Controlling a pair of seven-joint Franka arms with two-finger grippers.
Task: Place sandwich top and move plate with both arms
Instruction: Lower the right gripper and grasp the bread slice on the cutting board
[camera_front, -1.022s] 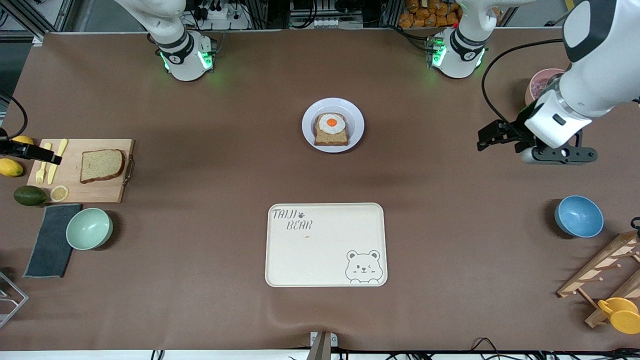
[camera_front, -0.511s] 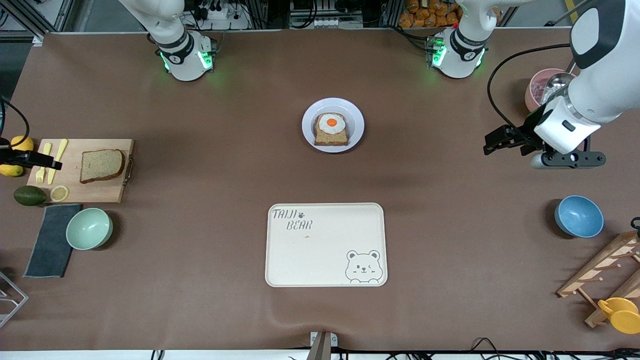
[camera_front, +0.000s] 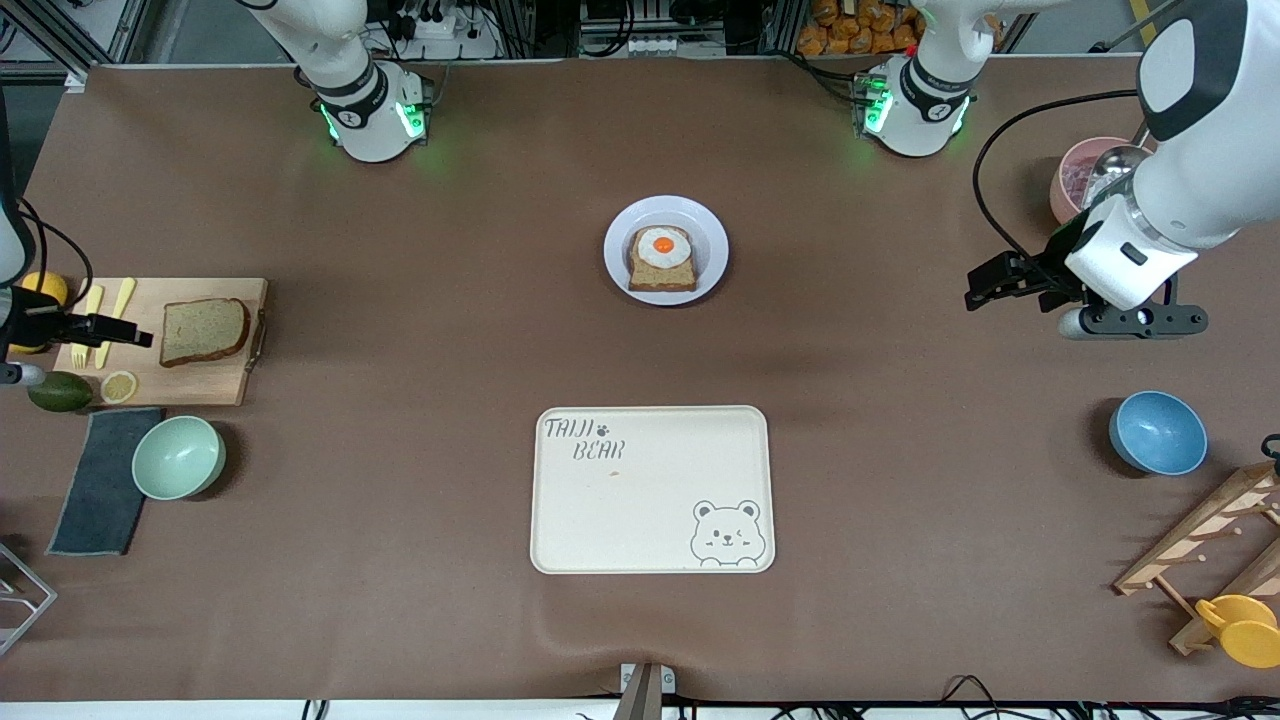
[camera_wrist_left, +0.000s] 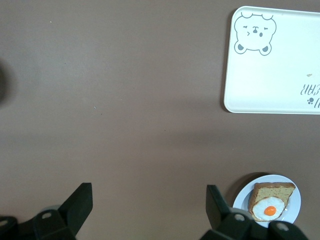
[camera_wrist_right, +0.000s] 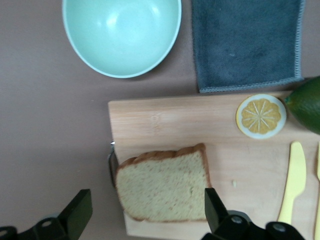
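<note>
Right gripper (camera_front: 135, 334) now nearer sandwich top (camera_front: 204, 331), jaws spread, empty; left gripper (camera_front: 985, 288) open too.

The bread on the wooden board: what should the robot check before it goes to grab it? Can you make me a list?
1. Sandwich top lies flat on the cutting board: ok.
2. Right gripper open, over the board by the bread: ok.
3. Yellow knife and fork lie clear of the bread: ok.
4. Plate holds the egg slice, face up and free for a top: ok.
5. Left gripper open, waiting over bare table toward its end: ok.
6. Fingers low enough to grip: not yet.
</note>
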